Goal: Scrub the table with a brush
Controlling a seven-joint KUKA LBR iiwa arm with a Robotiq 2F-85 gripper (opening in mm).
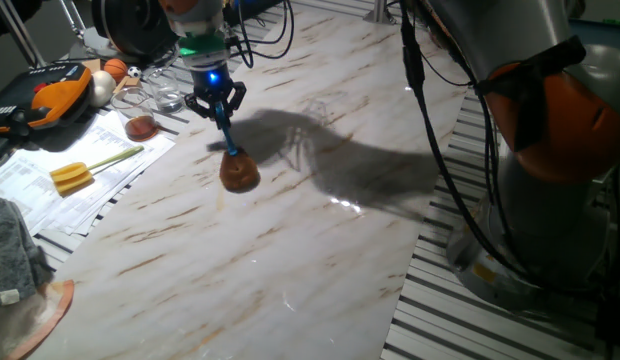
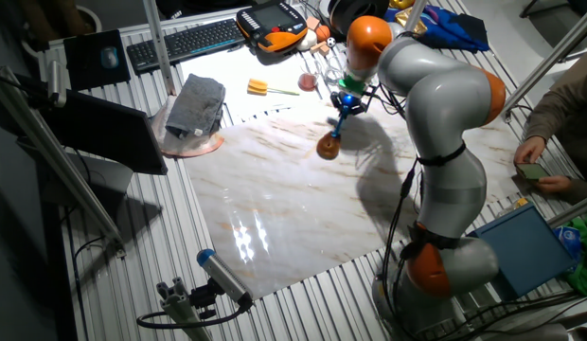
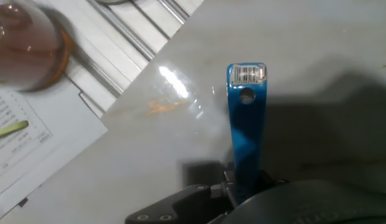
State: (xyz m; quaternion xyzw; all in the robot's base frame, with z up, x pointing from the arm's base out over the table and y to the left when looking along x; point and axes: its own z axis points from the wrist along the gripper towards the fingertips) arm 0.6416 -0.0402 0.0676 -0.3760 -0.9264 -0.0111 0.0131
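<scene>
The brush has a thin blue handle (image 1: 226, 130) and a rounded brown head (image 1: 239, 172). The head rests on the white marble-look table (image 1: 290, 260) near its far left part. My gripper (image 1: 216, 100) is shut on the top of the handle and holds the brush tilted. In the other fixed view the gripper (image 2: 346, 102) stands above the brush head (image 2: 328, 148) on the table (image 2: 293, 227). The hand view shows the blue handle (image 3: 246, 124) clamped between the fingers of the gripper (image 3: 243, 186), over the table (image 3: 317, 37). The brush head is hidden there.
Papers with a yellow-headed tool (image 1: 72, 176) lie left of the slab, beside a small glass of brown liquid (image 1: 140, 127) and a grey cloth (image 1: 15, 255). An orange pendant (image 1: 60, 90) sits behind. The arm's base (image 1: 550, 150) stands at the right. A person (image 2: 559, 123) sits beyond.
</scene>
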